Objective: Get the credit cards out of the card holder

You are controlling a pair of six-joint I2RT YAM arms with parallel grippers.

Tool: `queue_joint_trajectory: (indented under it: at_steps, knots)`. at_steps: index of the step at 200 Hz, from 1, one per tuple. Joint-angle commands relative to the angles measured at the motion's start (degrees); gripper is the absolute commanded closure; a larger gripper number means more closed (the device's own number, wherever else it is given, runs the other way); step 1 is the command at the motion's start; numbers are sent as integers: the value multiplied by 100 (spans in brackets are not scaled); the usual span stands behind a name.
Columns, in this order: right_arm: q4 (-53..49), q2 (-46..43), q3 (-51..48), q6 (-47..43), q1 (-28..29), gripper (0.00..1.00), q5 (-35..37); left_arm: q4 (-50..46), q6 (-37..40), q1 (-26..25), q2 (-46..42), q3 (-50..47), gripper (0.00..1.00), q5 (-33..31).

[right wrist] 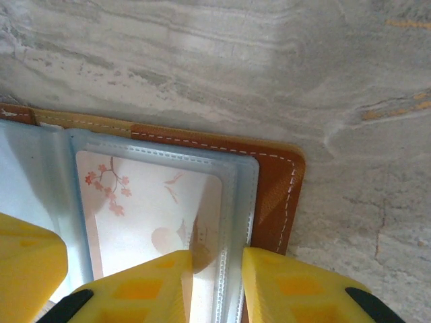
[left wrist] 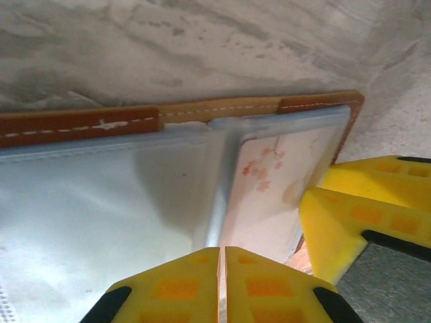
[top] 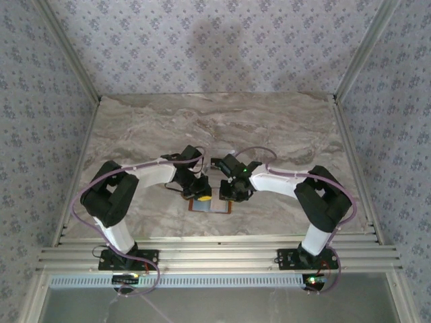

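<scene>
A small flat orange-brown leather card holder lies open on the grey marbled tabletop, directly under both claws, which meet over it from either side.

In the left wrist view, the left claw has its yellow pads pressed together with only a hairline slit between them. The middle fold of the holder's pale blue-grey see-through sleeve runs straight toward that slit, but the claw hovers above the card holder there. Just right of this claw sits a whitish-pink rectangular credit card printed with pink blossoms, tucked inside the sleeve. Ahead of the claw runs the stitched leather edge, with bare tabletop beyond it. The right claw's yellow fingers rest at the card's far right side.

In the right wrist view, the right claw stands with its pads apart. The sleeve's stitched outer edge and the card's right margin lie in the gap between them. The credit card spreads ahead and to the left of this claw, and the holder's rounded leather corner is just ahead on the right. A yellow finger of the left claw shows at the far left.

From above, the left claw and right claw are close together over the holder.
</scene>
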Motion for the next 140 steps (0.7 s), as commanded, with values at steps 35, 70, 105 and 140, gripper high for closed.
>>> queue_joint_trajectory:
  at_steps: [35, 70, 105, 140]
  knots:
    - [-218, 73, -151, 85, 36, 73, 79, 253, 111, 23, 233, -53, 87, 283]
    - [-224, 97, -125, 77, 33, 73, 64, 246, 160, 18, 373, -80, 86, 290]
    - [-241, 108, -125, 75, 33, 73, 60, 390, 173, 15, 458, -159, 85, 428]
    - [-244, 121, -116, 69, 30, 73, 53, 547, 186, 18, 458, -222, 84, 598]
